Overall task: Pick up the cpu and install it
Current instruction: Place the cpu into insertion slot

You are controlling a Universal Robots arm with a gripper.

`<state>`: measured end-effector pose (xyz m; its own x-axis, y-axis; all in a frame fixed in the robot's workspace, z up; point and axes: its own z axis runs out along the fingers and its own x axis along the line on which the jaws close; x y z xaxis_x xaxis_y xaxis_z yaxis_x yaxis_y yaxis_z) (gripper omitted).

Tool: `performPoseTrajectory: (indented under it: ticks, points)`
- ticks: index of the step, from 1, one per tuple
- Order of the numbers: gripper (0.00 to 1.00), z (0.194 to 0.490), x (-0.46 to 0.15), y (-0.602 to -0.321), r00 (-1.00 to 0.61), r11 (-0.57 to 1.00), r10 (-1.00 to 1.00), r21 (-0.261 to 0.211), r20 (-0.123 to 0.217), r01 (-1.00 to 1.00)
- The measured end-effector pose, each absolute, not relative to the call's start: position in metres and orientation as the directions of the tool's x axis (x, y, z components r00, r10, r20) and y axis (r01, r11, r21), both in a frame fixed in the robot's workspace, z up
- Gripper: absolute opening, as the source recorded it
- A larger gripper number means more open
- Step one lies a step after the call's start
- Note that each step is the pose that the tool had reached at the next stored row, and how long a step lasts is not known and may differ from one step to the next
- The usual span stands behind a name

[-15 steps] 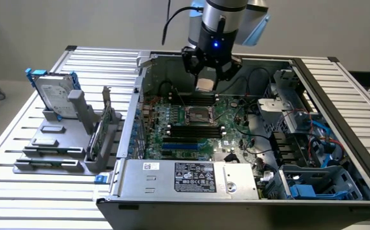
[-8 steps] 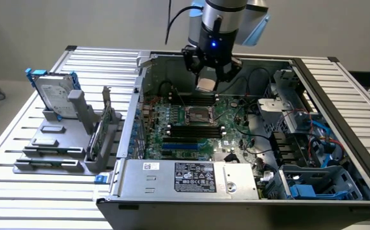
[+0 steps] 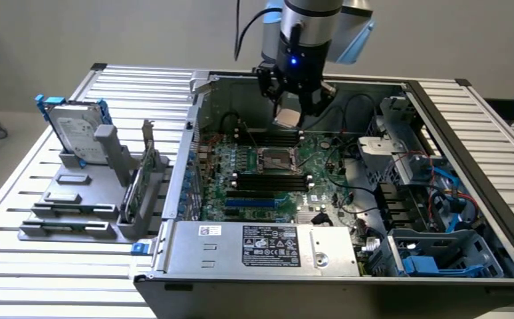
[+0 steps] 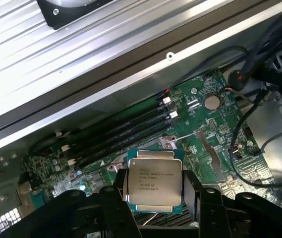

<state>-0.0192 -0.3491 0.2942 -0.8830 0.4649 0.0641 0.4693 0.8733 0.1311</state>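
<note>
End effector (image 3: 290, 109): over the open computer case (image 3: 469, 126), fingers (image 4: 117, 196) clamped on two opposite edges of the cpu (image 4: 154, 181). Cpu: silvery top up, held clear above the motherboard (image 4: 207, 136); socket (image 3: 272, 158) below, apart.

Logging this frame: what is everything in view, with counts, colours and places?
cpu: one, silvery top, held above the motherboard
motherboard: one, green, on the floor of the open case
socket: one, dark, metal-framed, middle of the motherboard
computer case: one, grey and black, open, on the table
hard drive: one, silver with blue brackets, upright in the holder
holder: one, grey, on the exterior view's left of the case
table: one, silvery, slatted, under everything
arm: one, silver-grey and light blue, over the case
end effector: one, black, shut on the cpu
</note>
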Motion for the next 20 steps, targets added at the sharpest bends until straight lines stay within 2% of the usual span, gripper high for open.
performPoseTrajectory:
  ticks: [20]
  points:
    - [0.55,0.2906,-0.0192,-0.3491,-0.66,0.649,0.748,0.131,0.064,0.749]
